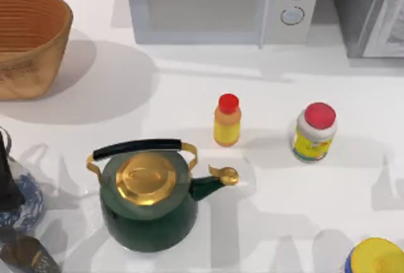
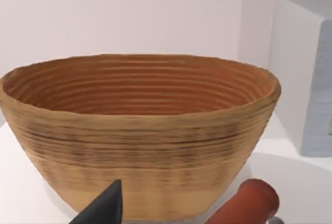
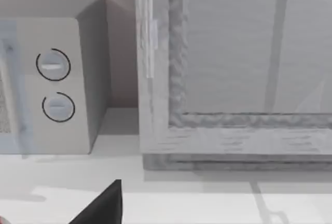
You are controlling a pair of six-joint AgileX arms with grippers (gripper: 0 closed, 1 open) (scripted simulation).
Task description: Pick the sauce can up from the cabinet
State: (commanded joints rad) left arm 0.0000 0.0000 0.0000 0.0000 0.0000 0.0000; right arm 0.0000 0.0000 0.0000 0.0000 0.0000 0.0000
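While the left tool hangs low in front of the woven basket, I honestly can't tell if it's open or closed. A rounded red-orange thing sits right next to it in the left wrist view, and I can't make out what that is.

Going across the bench from above: the basket is at the far left corner at the back. At the left edge near the front there's a blue-and-white patterned thing partly behind a dark shape. Then comes the big green kettle with a gold lid, black handle and its spout pointing right. Just past the spout and a bit further back stands the slim yellow bottle with a red cap. Behind that, the white microwave sits against the back wall. The red-capped jar with a yellow label stands to the right of the bottle, apart from it.

The cabinet is in the far right back corner, just beside the microwave. The right tool faces its pale door panel with bare bench between them, so it's clearly not touching. Same deal here, I can't tell whether it's open or closed. A yellow-lidded container sits at the front right corner.
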